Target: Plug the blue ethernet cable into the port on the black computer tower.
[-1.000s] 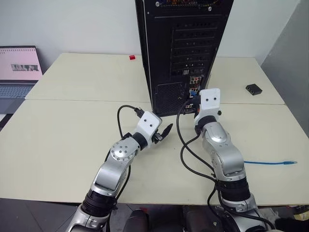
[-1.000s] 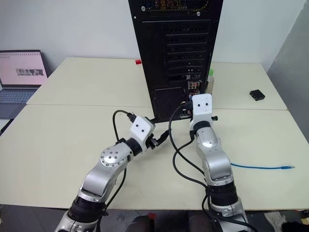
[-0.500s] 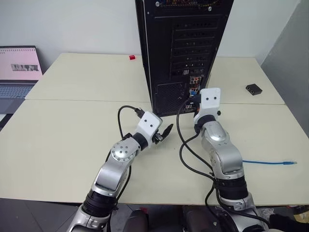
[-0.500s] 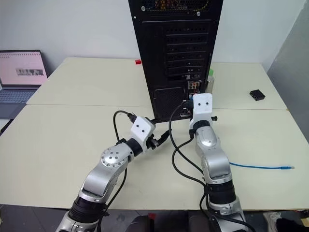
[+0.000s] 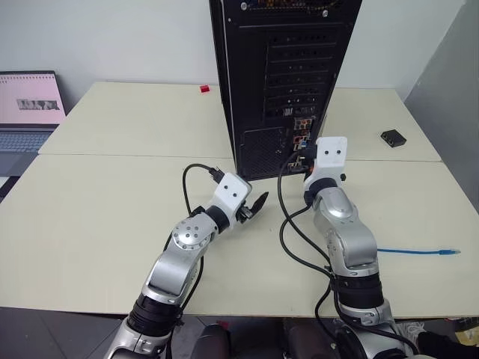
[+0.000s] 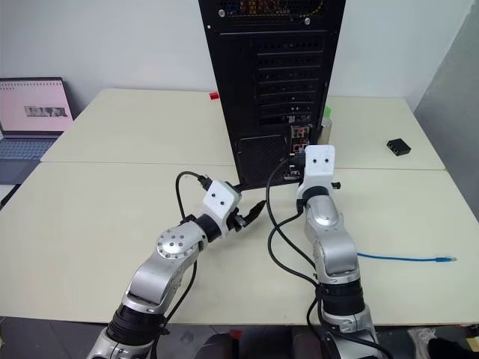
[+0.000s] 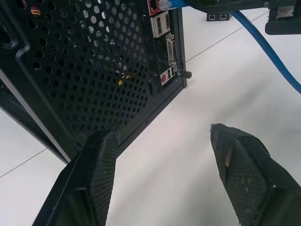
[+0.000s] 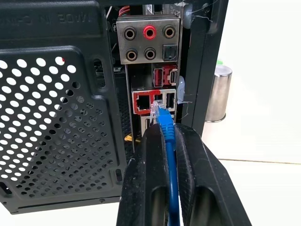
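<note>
Blue cord runs straight up between my right gripper's (image 8: 165, 141) two black fingers, which are pinched together on the blue ethernet cable (image 8: 168, 136) just behind its clear plug. That plug sits right at the red-framed port (image 8: 143, 102) on the rear panel of the black computer tower (image 5: 281, 75); whether it has gone in, I can't tell. Close quarters here: the audio jacks stand above the plug, the perforated grille (image 8: 51, 127) spreads off to one side, and the case's black edge post runs just past the port block on the other. A small metal can (image 8: 218, 93) stands beyond that edge on the table. My left gripper (image 7: 164, 165) hangs with its fingers (image 7: 101, 160) spread wide and nothing between them, low over the cream table (image 5: 97, 217) near the tower's bottom corner, with bare tabletop between its pads. From the head, the rest of the cable trails behind my right arm and lies along the table out to its far plug (image 5: 450, 252) near the right edge. Plenty of free surface to my left, out toward the laptop (image 5: 28, 112); a small black box (image 5: 393, 137) sits well apart on the right.
</note>
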### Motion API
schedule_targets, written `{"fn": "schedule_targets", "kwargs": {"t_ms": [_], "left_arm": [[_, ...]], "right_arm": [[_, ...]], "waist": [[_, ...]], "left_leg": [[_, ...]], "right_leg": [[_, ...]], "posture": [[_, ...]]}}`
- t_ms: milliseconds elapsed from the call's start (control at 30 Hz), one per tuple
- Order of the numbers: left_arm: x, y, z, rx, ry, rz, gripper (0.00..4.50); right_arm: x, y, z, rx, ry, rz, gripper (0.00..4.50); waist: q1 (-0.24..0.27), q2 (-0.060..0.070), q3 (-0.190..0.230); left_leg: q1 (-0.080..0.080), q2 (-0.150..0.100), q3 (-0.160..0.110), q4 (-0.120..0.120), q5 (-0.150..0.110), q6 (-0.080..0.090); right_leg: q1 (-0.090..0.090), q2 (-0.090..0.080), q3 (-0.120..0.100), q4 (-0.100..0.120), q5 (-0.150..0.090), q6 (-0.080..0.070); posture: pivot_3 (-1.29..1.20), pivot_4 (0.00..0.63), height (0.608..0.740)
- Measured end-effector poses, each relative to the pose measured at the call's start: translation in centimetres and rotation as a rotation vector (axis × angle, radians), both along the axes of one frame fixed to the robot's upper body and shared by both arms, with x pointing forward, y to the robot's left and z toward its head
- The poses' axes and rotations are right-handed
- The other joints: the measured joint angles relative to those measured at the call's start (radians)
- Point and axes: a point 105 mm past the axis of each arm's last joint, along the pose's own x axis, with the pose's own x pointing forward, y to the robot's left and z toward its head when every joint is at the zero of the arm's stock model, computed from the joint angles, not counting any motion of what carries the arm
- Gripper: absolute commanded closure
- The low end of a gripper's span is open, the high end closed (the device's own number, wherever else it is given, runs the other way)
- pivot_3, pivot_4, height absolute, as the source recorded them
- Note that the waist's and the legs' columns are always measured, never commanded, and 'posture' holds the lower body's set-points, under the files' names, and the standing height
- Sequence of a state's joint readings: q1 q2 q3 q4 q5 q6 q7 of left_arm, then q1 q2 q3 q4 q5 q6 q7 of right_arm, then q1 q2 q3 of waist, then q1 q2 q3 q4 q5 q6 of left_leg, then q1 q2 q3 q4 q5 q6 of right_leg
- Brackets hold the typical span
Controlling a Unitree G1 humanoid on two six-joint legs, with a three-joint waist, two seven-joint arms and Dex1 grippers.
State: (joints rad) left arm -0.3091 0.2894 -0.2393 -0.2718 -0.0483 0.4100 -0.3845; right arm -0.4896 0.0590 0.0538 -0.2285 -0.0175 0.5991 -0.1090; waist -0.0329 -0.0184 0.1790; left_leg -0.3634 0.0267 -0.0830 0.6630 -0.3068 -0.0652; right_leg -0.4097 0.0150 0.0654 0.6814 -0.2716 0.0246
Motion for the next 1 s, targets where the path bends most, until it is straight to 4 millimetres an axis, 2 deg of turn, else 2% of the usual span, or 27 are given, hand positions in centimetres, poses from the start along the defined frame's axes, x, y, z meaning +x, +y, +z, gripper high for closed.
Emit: {"fn": "schedule_targets", "kwargs": {"t_ms": [300, 1000], "left_arm": [[0.01, 0.03, -0.01, 0.004, -0.002, 0.002, 1.27], [0.02, 0.03, -0.03, 0.006, -0.002, 0.004, 1.27]], "right_arm": [[-0.17, 1.06, -0.03, -0.020, 0.000, 0.048, 4.50], [-0.01, 0.57, -0.11, -0.042, -0.003, 0.028, 4.50]], "waist": [[0.000, 0.000, 0.000], [0.000, 0.000, 0.000]], "left_leg": [[0.000, 0.000, 0.000, 0.000, 0.000, 0.000], [0.000, 0.000, 0.000, 0.000, 0.000, 0.000]], "right_leg": [[0.000, 0.000, 0.000, 0.000, 0.000, 0.000], [0.000, 0.000, 0.000, 0.000, 0.000, 0.000]], "posture": [[0.00, 0.150, 0.740], [0.00, 0.150, 0.740]]}}
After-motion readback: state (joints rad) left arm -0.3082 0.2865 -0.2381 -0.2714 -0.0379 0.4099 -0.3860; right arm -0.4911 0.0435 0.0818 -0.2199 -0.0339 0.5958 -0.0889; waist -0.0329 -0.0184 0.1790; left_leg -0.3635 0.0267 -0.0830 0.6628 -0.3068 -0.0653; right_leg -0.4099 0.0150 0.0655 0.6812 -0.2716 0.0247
